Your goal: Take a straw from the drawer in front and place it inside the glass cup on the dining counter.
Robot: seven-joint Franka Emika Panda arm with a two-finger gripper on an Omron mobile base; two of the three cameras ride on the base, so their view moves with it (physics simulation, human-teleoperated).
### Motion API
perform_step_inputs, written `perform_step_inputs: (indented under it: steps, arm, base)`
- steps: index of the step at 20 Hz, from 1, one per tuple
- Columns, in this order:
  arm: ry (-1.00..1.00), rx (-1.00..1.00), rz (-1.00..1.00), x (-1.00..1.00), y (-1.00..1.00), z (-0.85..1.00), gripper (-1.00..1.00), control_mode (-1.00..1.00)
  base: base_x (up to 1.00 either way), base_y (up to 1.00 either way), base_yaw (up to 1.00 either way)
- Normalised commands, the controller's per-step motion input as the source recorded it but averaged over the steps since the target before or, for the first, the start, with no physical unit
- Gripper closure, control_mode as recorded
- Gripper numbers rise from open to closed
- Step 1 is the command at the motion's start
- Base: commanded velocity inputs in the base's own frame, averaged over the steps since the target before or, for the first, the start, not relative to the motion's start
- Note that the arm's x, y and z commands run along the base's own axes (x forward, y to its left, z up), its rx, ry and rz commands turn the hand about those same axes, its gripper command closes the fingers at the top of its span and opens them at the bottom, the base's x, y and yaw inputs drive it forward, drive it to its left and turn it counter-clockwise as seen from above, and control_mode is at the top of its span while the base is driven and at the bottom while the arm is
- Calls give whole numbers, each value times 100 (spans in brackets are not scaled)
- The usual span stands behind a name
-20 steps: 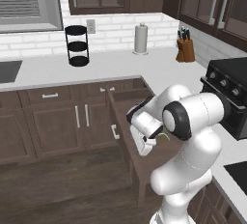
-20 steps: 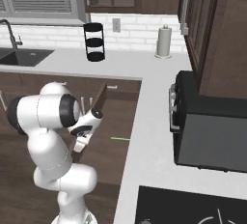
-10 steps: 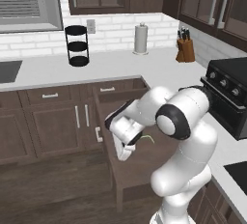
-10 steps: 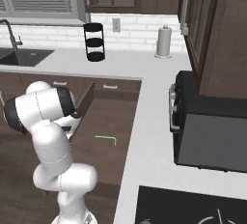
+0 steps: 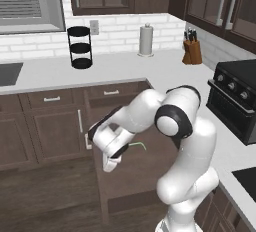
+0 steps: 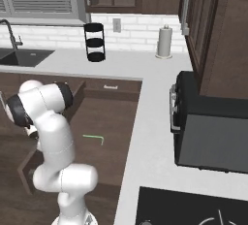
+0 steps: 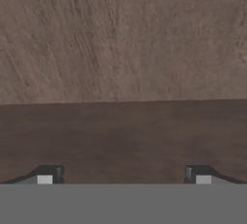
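Note:
The dark-brown drawer [image 5: 150, 173] stands pulled far out from under the white worktop corner; its bare bottom [image 6: 114, 122] lies exposed. Inside it lies the thin bright-green straw [image 6: 92, 137], its bent end showing in plain sight. My gripper [image 5: 111, 164] hangs over the drawer's left front edge, pointing down, left of the straw and apart from it. Its fingertips [image 7: 48, 175] stand wide apart over a dark wooden edge, and the gripper [image 7: 123, 175] is open with nothing in it. The glass cup and dining counter are out of view.
On the worktop behind stand a black three-tier rack [image 5: 80, 48], a paper towel roll [image 5: 145, 40] and a knife block [image 5: 192, 51]. A black oven [image 6: 213, 122] fills the right side. Cabinet doors [image 5: 50, 131] and wood floor [image 5: 45, 196] lie left of the drawer.
The drawer has slid much further out. My hand has swung left and down along the drawer's front, away from the straw, which now lies in plain sight.

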Motion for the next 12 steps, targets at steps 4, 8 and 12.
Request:
perform_step_inputs:
  steps: [4,8,12]
  arm:
    - [-1,0,-7,0,-51,27,-100,-100]
    - [0,4,-10,3,-69,44,-100,-100]
    - [0,7,-4,27,-71,58,-100,-100]
  base:
    - [0,0,0]
    - [0,0,0]
    - [0,0,0]
